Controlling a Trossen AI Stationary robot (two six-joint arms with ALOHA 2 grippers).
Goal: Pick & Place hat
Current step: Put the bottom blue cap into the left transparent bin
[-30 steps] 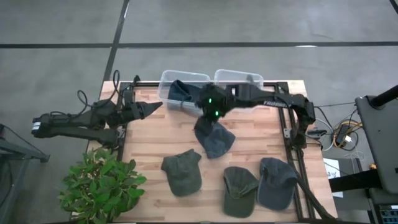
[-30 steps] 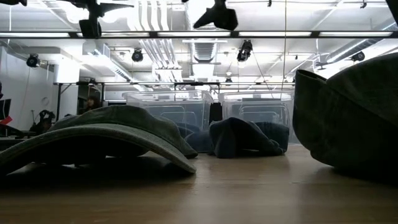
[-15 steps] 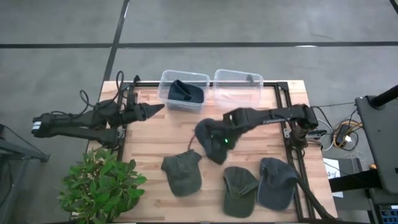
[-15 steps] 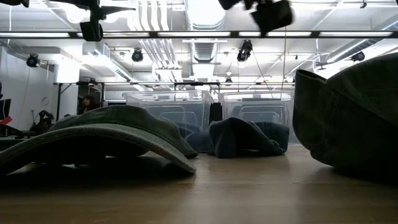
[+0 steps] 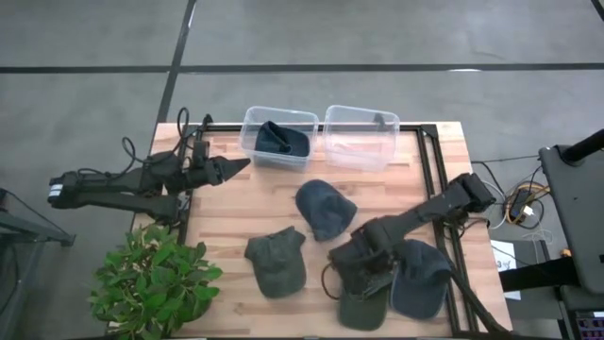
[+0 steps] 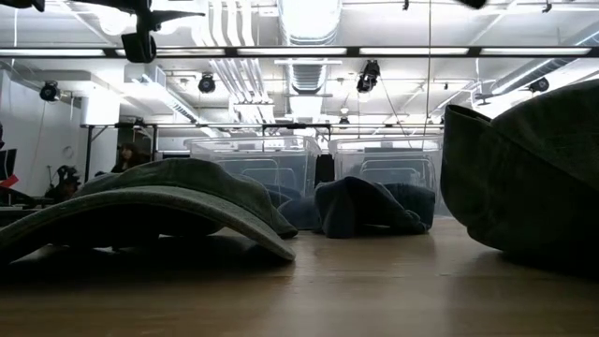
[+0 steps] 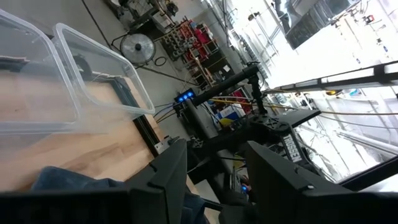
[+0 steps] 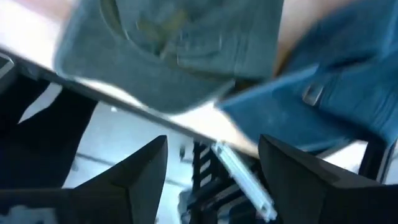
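Right gripper [image 5: 351, 274] open, empty, above the green hat [image 5: 363, 300]

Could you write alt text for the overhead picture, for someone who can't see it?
The right gripper, open, reaches over a green cap at the wooden table's front. Three more caps lie nearby; one of two clear bins holds a blue hat.

One hat [image 5: 279, 140] in left bin [image 5: 253, 142], four hats [image 5: 326, 208] on table [image 5: 236, 203], plant [image 5: 156, 283] front-left
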